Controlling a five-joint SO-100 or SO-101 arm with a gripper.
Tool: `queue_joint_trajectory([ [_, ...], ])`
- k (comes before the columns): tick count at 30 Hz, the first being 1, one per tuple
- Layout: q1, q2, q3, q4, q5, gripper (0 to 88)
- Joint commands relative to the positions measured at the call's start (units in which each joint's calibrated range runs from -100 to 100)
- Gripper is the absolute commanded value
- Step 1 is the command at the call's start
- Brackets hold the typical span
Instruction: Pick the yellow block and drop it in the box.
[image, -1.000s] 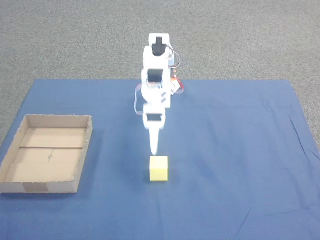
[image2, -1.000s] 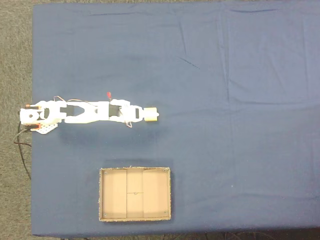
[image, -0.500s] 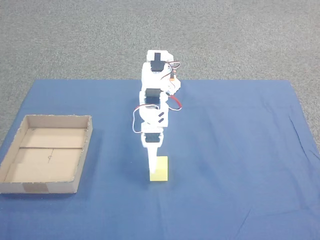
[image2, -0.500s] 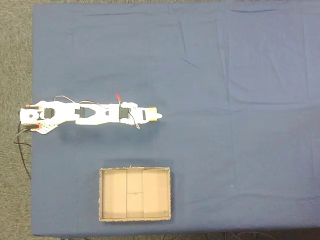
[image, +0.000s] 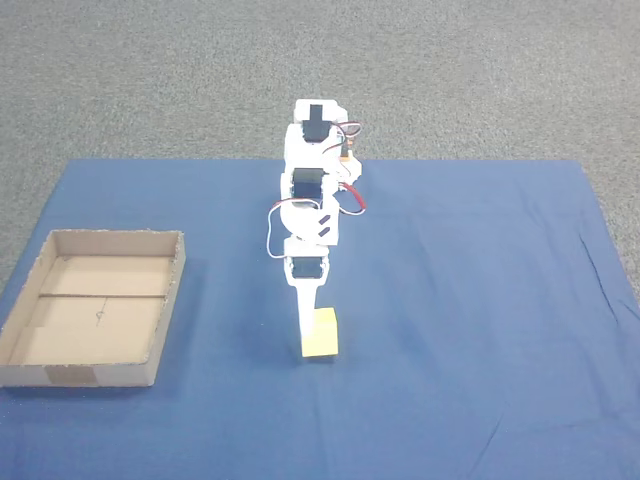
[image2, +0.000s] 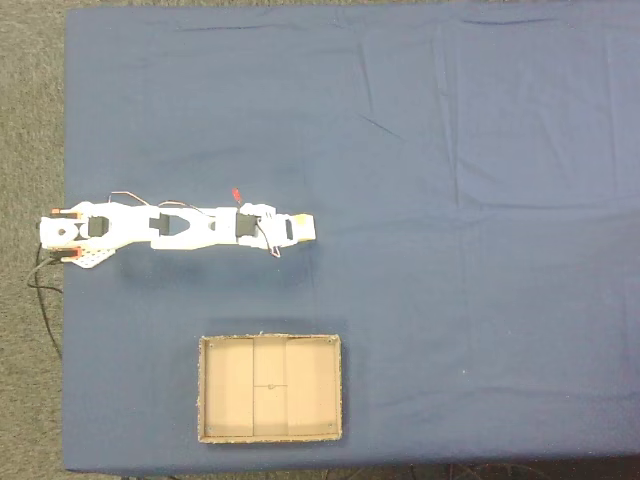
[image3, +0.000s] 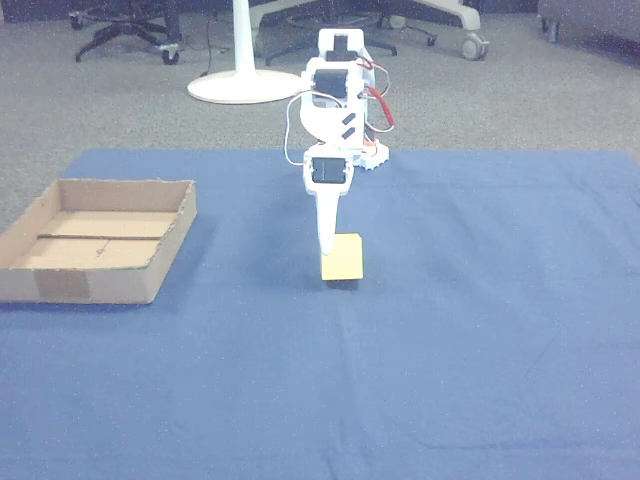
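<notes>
At claw (image: 308, 340) tip: yellow block (image: 324, 335) held between the jaws.

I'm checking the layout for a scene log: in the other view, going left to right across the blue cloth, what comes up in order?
The box at the left edge, then bare blue cloth, then the gripper with the yellow block held in it, then more bare cloth out to the right edge.
</notes>
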Motion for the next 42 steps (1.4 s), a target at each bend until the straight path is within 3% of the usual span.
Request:
queue_joint_trajectory([
  [1,0.25,-4.5,0.17,1.73,-0.1,18.3],
  [12,2.92,-33.54,3.51,9.59,0.24,17.4],
  [20,31.0,-48.9,5.14,-2.23,1.03,20.0],
  [26,43.74,-23.07,-5.9,-13.23,4.54,20.4],
  [29,46.02,-10.91,-8.88,-20.01,6.69,20.6],
  [35,45.39,0.15,-11.51,-21.08,10.65,19.7],
  [42,42.56,1.24,-11.69,-15.05,12.8,18.8],
])
